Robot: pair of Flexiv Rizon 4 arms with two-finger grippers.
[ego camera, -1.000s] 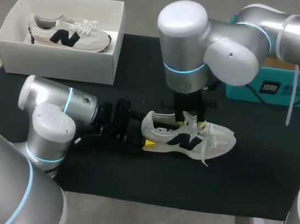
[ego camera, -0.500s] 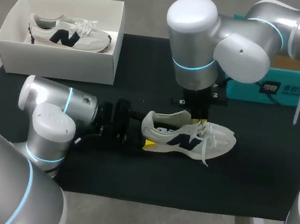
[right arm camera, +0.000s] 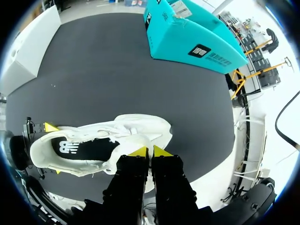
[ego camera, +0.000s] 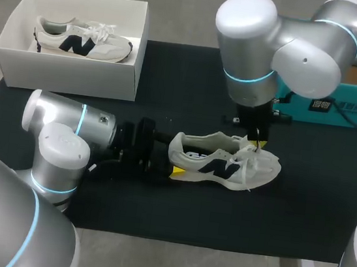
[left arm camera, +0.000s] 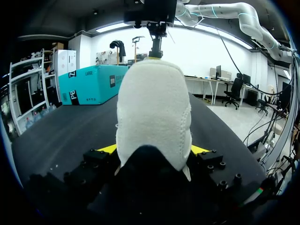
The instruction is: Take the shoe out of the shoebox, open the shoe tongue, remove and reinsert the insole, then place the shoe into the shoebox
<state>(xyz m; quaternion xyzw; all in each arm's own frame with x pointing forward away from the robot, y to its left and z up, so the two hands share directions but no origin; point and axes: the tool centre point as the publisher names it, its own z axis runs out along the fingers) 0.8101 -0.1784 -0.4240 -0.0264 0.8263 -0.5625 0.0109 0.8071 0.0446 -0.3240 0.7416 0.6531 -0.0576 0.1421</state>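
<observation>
A white sneaker (ego camera: pixel 224 162) with a dark logo stands on its sole on the black mat (ego camera: pixel 155 209), toe pointing right. My left gripper (ego camera: pixel 173 164) clasps its heel (left arm camera: pixel 152 117), one yellow tip on each side. My right gripper (ego camera: pixel 256 144) comes down from above onto the lace area. Its fingers (right arm camera: pixel 150 151) are pinched together on the tongue, which is drawn out toward the toe. In the right wrist view the sneaker (right arm camera: pixel 103 140) lies under and beside that gripper. The open white shoebox (ego camera: pixel 68 74) stands at the back left with a second, matching sneaker (ego camera: pixel 82 38) inside.
A teal carton (ego camera: pixel 340 107) stands at the back right edge of the mat, close behind my right arm. It also appears as the teal carton (left arm camera: pixel 89 84) beyond the sneaker in the left wrist view. Bare mat lies in front of the sneaker.
My right gripper closed and moved right, from above the shoe's opening to over the laces, drawing the tongue toward the toe. My left arm and the heel stayed put.
</observation>
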